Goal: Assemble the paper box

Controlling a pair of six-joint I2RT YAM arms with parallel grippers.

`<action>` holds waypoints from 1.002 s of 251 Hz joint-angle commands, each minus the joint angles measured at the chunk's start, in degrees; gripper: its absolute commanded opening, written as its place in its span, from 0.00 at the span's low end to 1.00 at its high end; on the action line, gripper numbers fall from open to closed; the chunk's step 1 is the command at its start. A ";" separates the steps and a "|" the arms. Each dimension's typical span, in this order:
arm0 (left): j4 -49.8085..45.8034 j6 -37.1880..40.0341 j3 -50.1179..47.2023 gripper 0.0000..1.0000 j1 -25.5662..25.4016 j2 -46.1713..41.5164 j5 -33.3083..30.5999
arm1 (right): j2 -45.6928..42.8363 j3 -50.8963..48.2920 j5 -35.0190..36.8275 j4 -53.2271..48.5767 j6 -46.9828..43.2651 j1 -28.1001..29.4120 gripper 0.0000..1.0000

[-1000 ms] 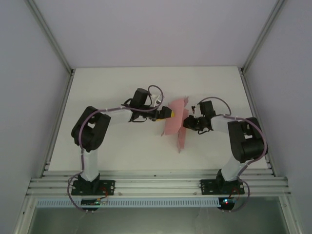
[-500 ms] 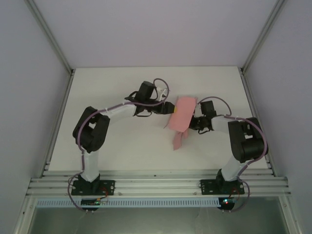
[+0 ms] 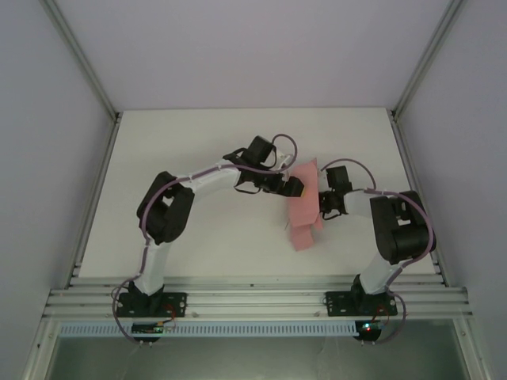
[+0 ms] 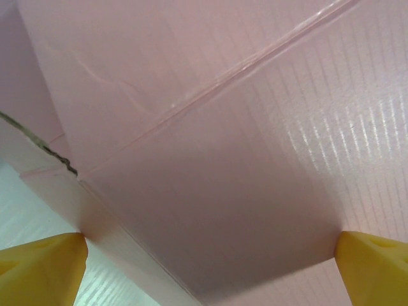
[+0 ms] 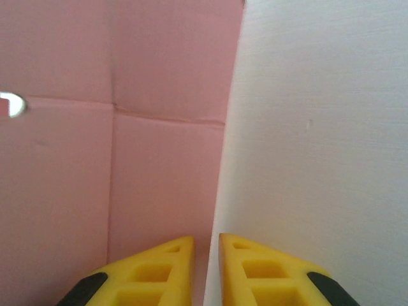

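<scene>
Just toward four o'clock of the counter's (image 3: 198, 142) middle sits the paper box (image 3: 303, 210), a salmon-pink creased sheet with flaps out, not yet closed into a box. Whether its lower flap rests on the counter I cannot tell. At its eleven o'clock the left hand (image 3: 295, 188) meets the card, its yellow fingers (image 4: 38, 268) spread wide to either side of one panel, clamping nothing. At three o'clock the right hand (image 5: 206, 245) has its fingers nearly together, pinching the sheet's edge.

I judge the step to be folding a panel along its crease (image 4: 210, 83). The next move likely calls for the right hand to hold firm while the left presses or closes gently on that panel, since thin card buckles easily.
</scene>
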 commanded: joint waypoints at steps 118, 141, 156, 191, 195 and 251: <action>14.36 -12.40 -5.05 0.66 2.49 -2.81 5.20 | -1.31 -0.92 -3.03 4.08 -1.16 0.25 0.22; 16.24 -13.72 -5.38 0.49 2.84 -3.91 4.96 | -0.85 -0.81 -2.94 4.09 -0.85 0.20 0.22; 16.31 -13.44 -5.31 0.44 3.01 -4.40 4.45 | -0.65 -0.86 -3.01 4.43 -0.72 0.22 0.22; 19.07 -15.63 -5.32 0.16 3.09 -4.08 6.36 | -0.15 -0.92 -3.07 5.66 -0.27 0.27 0.22; 18.87 -15.60 -5.24 0.10 3.09 -4.02 6.29 | -0.10 -1.00 -3.01 5.82 -0.11 0.32 0.22; 9.28 -9.41 -5.43 0.11 3.24 -5.34 1.20 | 0.18 -0.52 -2.77 4.66 -0.29 0.26 0.22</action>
